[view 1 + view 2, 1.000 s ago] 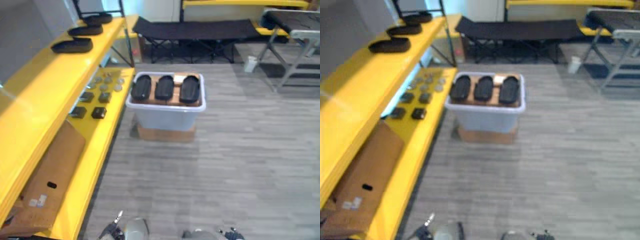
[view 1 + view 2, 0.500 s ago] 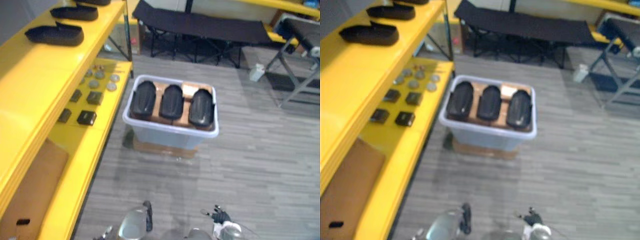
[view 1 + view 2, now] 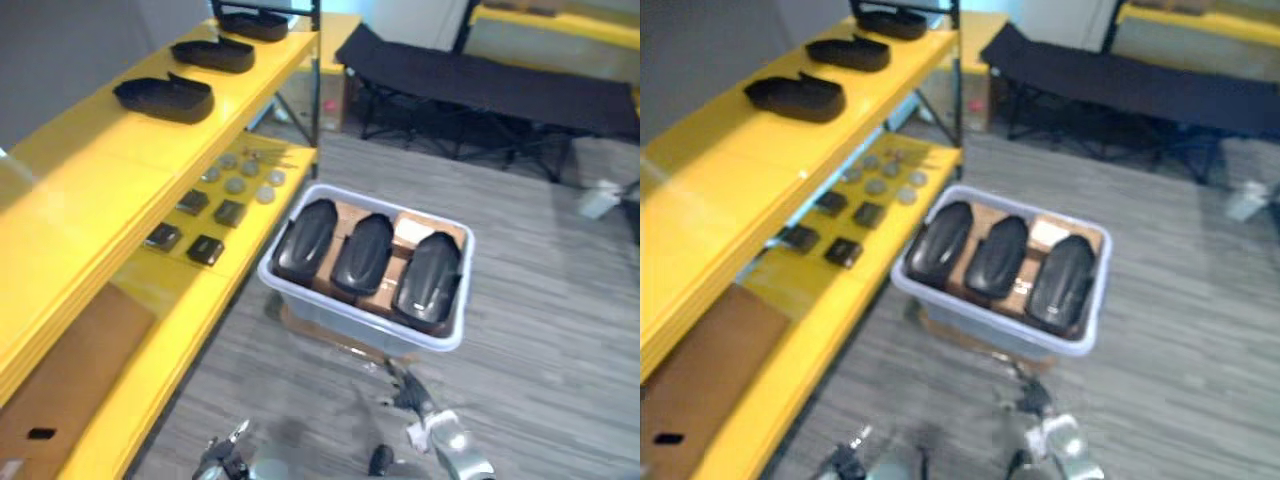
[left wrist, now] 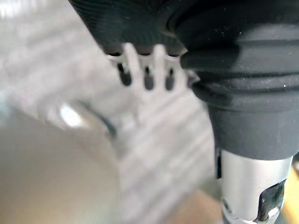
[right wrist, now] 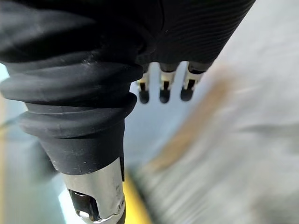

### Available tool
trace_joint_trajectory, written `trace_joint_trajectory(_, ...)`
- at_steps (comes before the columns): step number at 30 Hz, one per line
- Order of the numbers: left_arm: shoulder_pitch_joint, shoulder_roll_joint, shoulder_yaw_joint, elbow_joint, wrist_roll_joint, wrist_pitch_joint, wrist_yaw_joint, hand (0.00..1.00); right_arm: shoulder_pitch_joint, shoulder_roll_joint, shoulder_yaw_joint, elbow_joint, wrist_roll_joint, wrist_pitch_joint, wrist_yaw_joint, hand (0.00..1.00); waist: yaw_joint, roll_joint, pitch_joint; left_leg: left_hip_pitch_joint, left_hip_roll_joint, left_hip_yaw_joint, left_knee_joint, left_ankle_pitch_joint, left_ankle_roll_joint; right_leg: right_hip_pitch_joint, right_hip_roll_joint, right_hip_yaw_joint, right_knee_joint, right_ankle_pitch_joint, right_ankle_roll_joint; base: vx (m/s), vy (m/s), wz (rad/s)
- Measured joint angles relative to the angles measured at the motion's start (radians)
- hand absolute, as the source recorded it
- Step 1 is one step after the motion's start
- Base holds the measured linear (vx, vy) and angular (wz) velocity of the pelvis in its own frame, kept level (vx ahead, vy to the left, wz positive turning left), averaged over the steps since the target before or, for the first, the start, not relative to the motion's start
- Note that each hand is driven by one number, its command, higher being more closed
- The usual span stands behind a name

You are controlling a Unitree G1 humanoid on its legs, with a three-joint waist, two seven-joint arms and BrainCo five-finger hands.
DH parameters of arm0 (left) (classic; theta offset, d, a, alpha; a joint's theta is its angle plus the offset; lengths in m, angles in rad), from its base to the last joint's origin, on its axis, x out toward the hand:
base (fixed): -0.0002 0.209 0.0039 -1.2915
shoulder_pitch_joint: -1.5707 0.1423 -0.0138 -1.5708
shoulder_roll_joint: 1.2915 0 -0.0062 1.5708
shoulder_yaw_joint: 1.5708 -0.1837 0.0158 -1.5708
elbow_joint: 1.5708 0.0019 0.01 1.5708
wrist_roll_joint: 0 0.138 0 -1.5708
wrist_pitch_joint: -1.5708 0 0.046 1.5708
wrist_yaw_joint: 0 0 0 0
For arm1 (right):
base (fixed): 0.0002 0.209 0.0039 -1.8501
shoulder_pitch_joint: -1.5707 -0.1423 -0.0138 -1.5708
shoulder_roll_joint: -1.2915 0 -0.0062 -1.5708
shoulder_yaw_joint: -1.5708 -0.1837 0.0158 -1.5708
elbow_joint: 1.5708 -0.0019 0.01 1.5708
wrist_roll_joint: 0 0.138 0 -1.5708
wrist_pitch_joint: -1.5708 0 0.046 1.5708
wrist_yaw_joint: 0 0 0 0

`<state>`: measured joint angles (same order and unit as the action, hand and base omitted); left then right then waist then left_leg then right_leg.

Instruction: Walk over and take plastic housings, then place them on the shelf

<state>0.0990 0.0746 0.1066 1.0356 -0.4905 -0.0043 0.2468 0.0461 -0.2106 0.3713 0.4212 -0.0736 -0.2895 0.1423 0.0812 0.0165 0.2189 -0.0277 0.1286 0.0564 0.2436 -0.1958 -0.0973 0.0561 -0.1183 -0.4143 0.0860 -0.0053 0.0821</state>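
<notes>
Beside the yellow shelf, three black plastic housings lie in a clear bin, and both hands hold nothing
On the left, the shelf's top board has three other housings in a row, apart from each other. The lower board has round grey discs, small dark blocks and a flat cardboard sheet. Just beside the shelf, the bin sits on a flat brown box, and its three housings lie side by side, close together. A black folding cot stands behind the bin. The left hand hangs with straight fingers, wide and empty. The right hand hangs the same way, near the bin
</notes>
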Motion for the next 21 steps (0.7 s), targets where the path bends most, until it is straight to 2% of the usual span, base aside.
trace_joint_trajectory(2,0.020,0.019,0.002,0.003,0.028,-0.003,-0.001,0.00,-0.008,-0.001,0.027,-0.175,0.029,-0.036,0.011,0.00,0.009,-0.017,0.007,0.010,-0.006,0.009,-0.035,0.019,0.004,-0.001,-0.003,0.003,-0.016,0.000,0.000,0.02,-0.026,0.06)
trace_joint_trajectory(4,0.047,0.044,0.000,0.005,0.101,-0.016,-0.001,0.00,-0.047,0.005,0.001,-0.314,0.098,-0.068,-0.023,0.00,0.009,-0.055,0.009,0.008,-0.012,0.011,-0.051,0.026,0.005,-0.006,-0.006,0.005,-0.024,0.001,0.002,0.01,0.023,0.00)
trace_joint_trajectory(5,0.064,0.058,-0.001,0.005,0.130,-0.023,-0.001,0.00,-0.096,0.009,-0.061,-0.380,0.155,-0.074,-0.069,0.00,0.012,-0.083,0.004,0.009,-0.016,0.014,-0.057,0.027,0.005,-0.006,-0.007,0.008,-0.030,0.003,0.004,0.03,0.068,-0.06)
trace_joint_trajectory(6,0.071,0.072,-0.003,0.005,0.153,-0.033,-0.001,0.00,-0.161,0.016,-0.149,-0.406,0.224,-0.075,-0.130,0.00,0.014,-0.097,-0.003,0.009,-0.018,0.023,-0.058,0.026,0.006,-0.010,-0.009,0.015,-0.034,0.006,0.005,0.04,0.067,-0.11)
trace_joint_trajectory(8,0.080,0.076,-0.003,0.001,0.173,-0.046,-0.004,0.00,-0.262,0.017,-0.265,-0.407,0.278,-0.069,-0.241,0.00,0.016,-0.111,-0.013,0.011,-0.021,0.040,-0.046,0.025,0.008,-0.011,-0.012,0.032,-0.036,0.015,0.004,0.04,0.085,-0.14)
trace_joint_trajectory(9,0.072,0.076,-0.008,-0.017,0.190,-0.052,-0.013,0.00,-0.348,0.013,-0.373,-0.404,0.285,-0.049,-0.354,0.00,0.013,-0.109,-0.011,0.006,-0.026,0.061,-0.023,0.024,0.008,-0.012,-0.020,0.035,-0.036,0.022,0.003,0.02,0.094,-0.10)
trace_joint_trajectory(10,0.068,0.075,-0.012,-0.029,0.194,-0.053,-0.016,0.00,-0.375,0.007,-0.405,-0.402,0.281,-0.037,-0.403,0.00,0.013,-0.106,-0.009,0.007,-0.028,0.066,-0.021,0.024,0.008,-0.012,-0.023,0.039,-0.037,0.024,0.005,-0.02,0.091,-0.08)
trace_joint_trajectory(11,0.053,0.072,-0.022,-0.053,0.195,-0.057,-0.023,0.00,-0.415,-0.012,-0.452,-0.397,0.270,-0.008,-0.491,0.00,0.012,-0.091,0.001,0.005,-0.033,0.069,-0.013,0.024,0.008,-0.013,-0.030,0.045,-0.036,0.029,0.009,-0.03,0.066,-0.10)
trace_joint_trajectory(13,0.030,0.072,-0.042,-0.084,0.191,-0.074,-0.031,0.00,-0.444,-0.056,-0.509,-0.371,0.268,0.030,-0.579,0.00,0.010,-0.073,0.019,-0.014,-0.036,0.085,0.013,0.015,0.019,-0.031,-0.036,0.060,-0.026,0.030,0.010,-0.09,0.085,-0.14)
trace_joint_trajectory(14,0.015,0.064,-0.046,-0.101,0.183,-0.091,-0.033,0.00,-0.444,-0.081,-0.561,-0.354,0.269,0.049,-0.629,0.00,0.008,-0.049,0.040,-0.043,-0.035,0.089,0.027,0.001,0.034,-0.052,-0.037,0.063,-0.021,0.030,0.010,-0.17,0.108,-0.11)
trace_joint_trajectory(15,0.008,0.060,-0.050,-0.128,0.182,-0.107,-0.034,0.00,-0.442,-0.094,-0.620,-0.332,0.276,0.062,-0.660,0.00,-0.004,-0.035,0.069,-0.075,-0.034,0.090,0.045,-0.003,0.041,-0.081,-0.039,0.066,-0.017,0.036,0.011,-0.17,0.086,-0.05)
trace_joint_trajectory(16,0.007,0.061,-0.050,-0.139,0.181,-0.113,-0.034,0.00,-0.439,-0.098,-0.647,-0.320,0.277,0.074,-0.670,0.00,-0.009,-0.032,0.083,-0.090,-0.034,0.091,0.051,-0.005,0.044,-0.096,-0.038,0.068,-0.014,0.039,0.010,-0.11,0.046,-0.08)
trace_joint_trajectory(17,0.005,0.065,-0.050,-0.152,0.181,-0.121,-0.034,0.00,-0.430,-0.101,-0.683,-0.309,0.283,0.097,-0.678,0.00,-0.015,-0.033,0.108,-0.114,-0.032,0.094,0.062,-0.005,0.045,-0.115,-0.038,0.074,-0.013,0.047,0.009,-0.09,0.026,-0.17)
trace_joint_trajectory(19,0.002,0.076,-0.046,-0.155,0.183,-0.124,-0.032,0.00,-0.401,-0.106,-0.737,-0.277,0.307,0.127,-0.690,0.00,-0.020,-0.049,0.145,-0.157,-0.022,0.100,0.088,-0.010,0.050,-0.158,-0.031,0.088,-0.012,0.058,0.007,-0.08,0.011,-0.21)
trace_joint_trajectory(21,-0.005,0.087,-0.039,-0.161,0.182,-0.123,-0.026,0.00,-0.367,-0.112,-0.772,-0.235,0.363,0.149,-0.683,0.00,-0.022,-0.089,0.196,-0.218,0.004,0.112,0.151,-0.030,0.047,-0.204,-0.010,0.106,-0.009,0.073,-0.002,-0.06,-0.010,-0.27)
